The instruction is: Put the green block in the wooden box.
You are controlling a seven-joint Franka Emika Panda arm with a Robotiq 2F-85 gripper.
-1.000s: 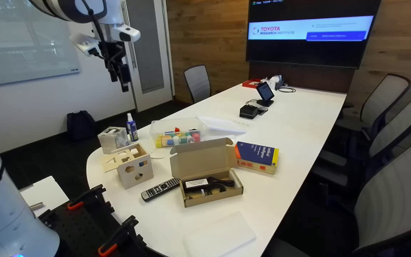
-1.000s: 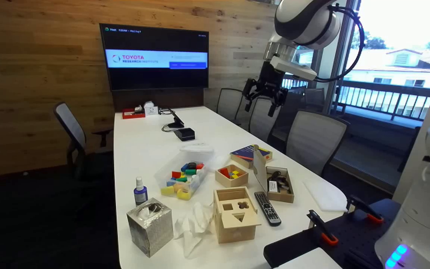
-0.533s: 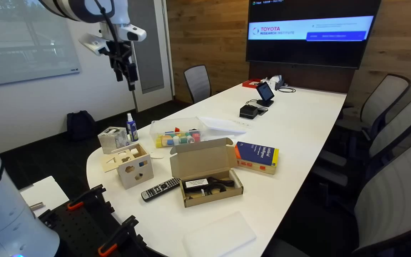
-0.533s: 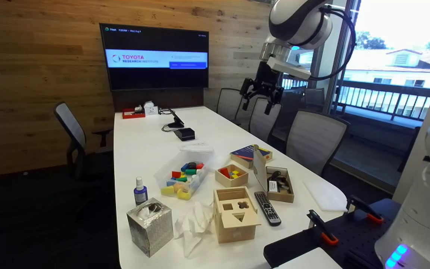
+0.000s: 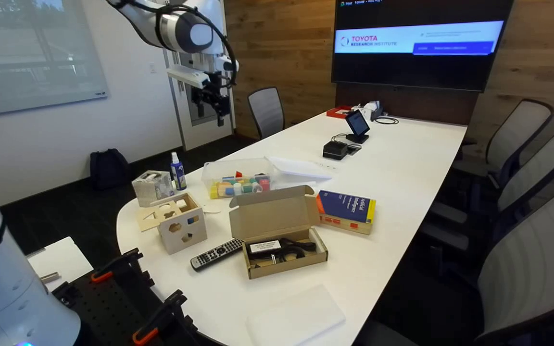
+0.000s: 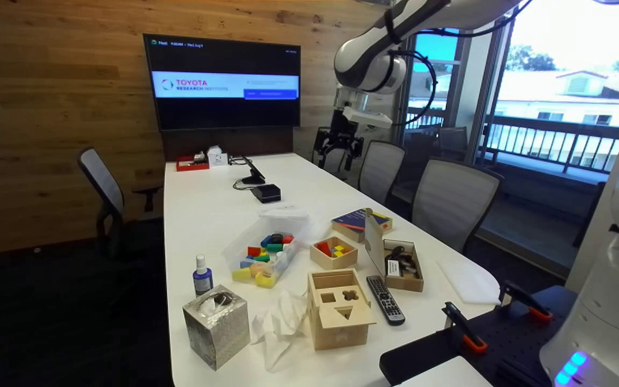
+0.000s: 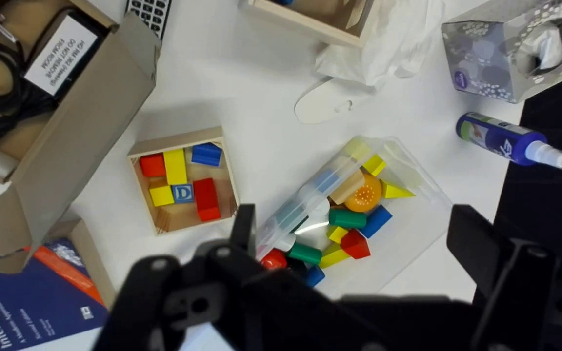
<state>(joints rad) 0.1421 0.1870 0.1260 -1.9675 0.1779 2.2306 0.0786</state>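
Observation:
Two green blocks, both cylinders, lie among mixed pieces in a clear plastic bin [image 7: 398, 243]. In the wrist view one green block [image 7: 348, 218] is at mid-bin and another green block [image 7: 305, 253] is lower left. They also show in an exterior view as a green block [image 6: 274, 248] and a green block [image 6: 261, 258]. A small open wooden box [image 6: 323, 260] beside the bin holds red, yellow and blue blocks; it also shows in the wrist view [image 7: 176, 141]. My gripper [image 7: 353, 213] is open and empty, high above the table in both exterior views [image 5: 211, 118] [image 6: 335, 162].
A wooden shape-sorter box [image 6: 340, 337] with a partly slid lid stands nearer the robot. A cardboard box with raised lid [image 5: 272, 211], a remote [image 5: 217, 254], a book [image 5: 346, 206], a tissue box [image 6: 215, 328] and a spray bottle [image 6: 202, 279] surround the boxes.
The arm and gripper have moved out along the table, rightward in one exterior view and leftward and slightly down in the other. The gripper stays open. The objects have not moved.

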